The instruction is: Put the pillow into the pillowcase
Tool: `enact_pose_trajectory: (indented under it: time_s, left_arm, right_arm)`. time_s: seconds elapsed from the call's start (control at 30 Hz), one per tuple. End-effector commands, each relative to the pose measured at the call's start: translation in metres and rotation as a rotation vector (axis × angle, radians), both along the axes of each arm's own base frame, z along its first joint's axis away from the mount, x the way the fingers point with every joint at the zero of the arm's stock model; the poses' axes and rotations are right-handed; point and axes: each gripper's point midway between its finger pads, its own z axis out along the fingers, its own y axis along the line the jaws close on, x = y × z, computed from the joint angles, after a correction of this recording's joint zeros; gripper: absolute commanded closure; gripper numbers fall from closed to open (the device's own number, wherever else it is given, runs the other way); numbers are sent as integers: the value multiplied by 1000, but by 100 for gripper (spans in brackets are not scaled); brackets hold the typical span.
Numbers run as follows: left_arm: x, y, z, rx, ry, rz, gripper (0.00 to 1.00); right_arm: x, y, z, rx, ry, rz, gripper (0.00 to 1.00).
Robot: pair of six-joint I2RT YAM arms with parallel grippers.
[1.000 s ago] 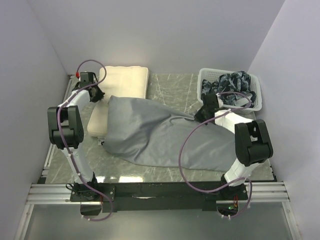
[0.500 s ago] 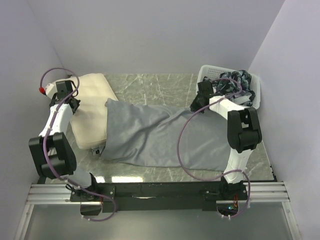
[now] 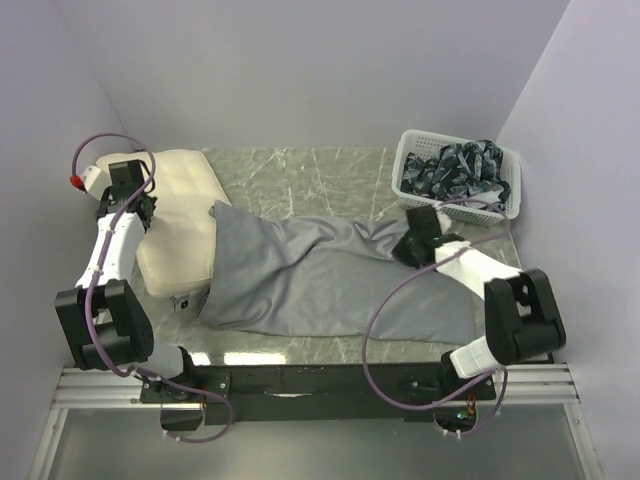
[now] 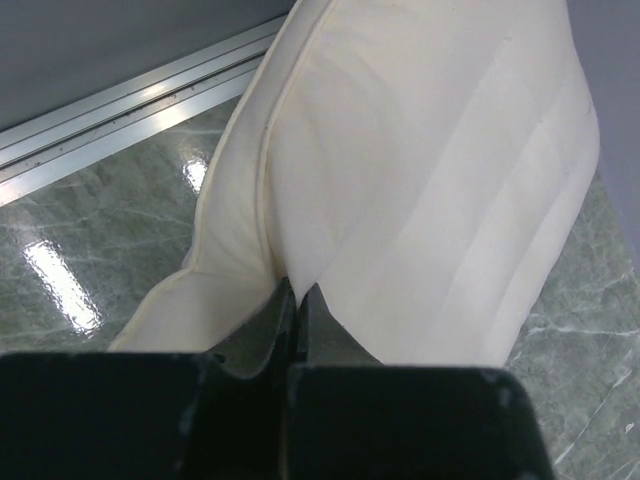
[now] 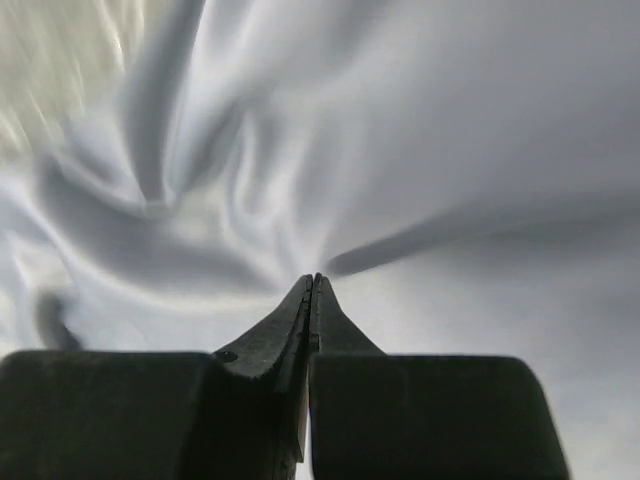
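The cream pillow (image 3: 180, 225) lies at the left, its right part inside the grey pillowcase (image 3: 310, 280), which stretches across the table to the right. My left gripper (image 3: 135, 205) is at the pillow's far left edge, shut on a fold of the pillow (image 4: 420, 170); the jaws stand closed with fabric pinched between them (image 4: 296, 290). My right gripper (image 3: 410, 245) is on the pillowcase's upper right part, shut on a pinch of grey cloth (image 5: 420, 150), with creases running out from its tips (image 5: 314, 280).
A white basket (image 3: 505, 205) of dark patterned clothes (image 3: 455, 168) stands at the back right. A metal rail (image 4: 120, 110) runs along the table's left edge beside the pillow. Lilac walls close in on both sides and behind.
The right gripper has moved from near the basket down and toward me, pulling the pillowcase's top right with it. The left gripper and pillow have barely shifted since half a second ago.
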Motion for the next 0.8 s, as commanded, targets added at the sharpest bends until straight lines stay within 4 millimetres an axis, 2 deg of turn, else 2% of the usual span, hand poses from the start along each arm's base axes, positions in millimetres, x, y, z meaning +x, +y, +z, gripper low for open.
enact_pose_trajectory:
  time_s: [0.0, 0.1, 0.17, 0.23, 0.3, 0.33, 0.37, 0.4, 0.43, 0.47, 0.57, 0.63, 0.77]
  left_arm:
    - [7, 1, 30, 1, -141, 20, 99]
    - [9, -5, 24, -22, -153, -6, 99]
    - [9, -8, 14, -39, -138, -16, 99]
    - [11, -10, 12, -45, -136, -31, 99]
    - [11, -11, 6, -50, -119, -35, 99]
    - [11, -12, 5, -53, -121, -38, 99]
    - [13, -13, 6, -57, -125, -42, 99]
    - [13, -14, 6, -61, -127, -49, 99]
    - [14, -14, 7, -64, -133, -50, 99]
    - [14, -15, 6, -67, -135, -50, 99]
    - [15, -16, 4, -76, -135, -56, 99]
    - [16, -17, 3, -77, -135, -59, 99]
    - [14, -17, 2, -74, -128, -64, 99]
  right_arm:
    - [13, -75, 25, -43, -92, -204, 100]
    - [14, -112, 37, -67, -102, -270, 100]
    - [20, -120, 52, -79, -136, -280, 100]
    - [28, -118, 63, -77, -152, -253, 100]
    - [32, -97, 70, -27, -168, -174, 97]
    - [31, -74, 73, -40, -174, -103, 90]
    - [28, -65, 72, -67, -168, -77, 69]
    - [25, -64, 70, -127, -161, -80, 58]
    - [19, -41, 65, -133, -151, -18, 49]
    - [16, -35, 60, -127, -142, -7, 43]
    - [8, -3, 39, -49, -115, 48, 42]
    - [6, 1, 27, -25, -98, 21, 38]
    - [12, 3, 25, 40, -139, -60, 33]
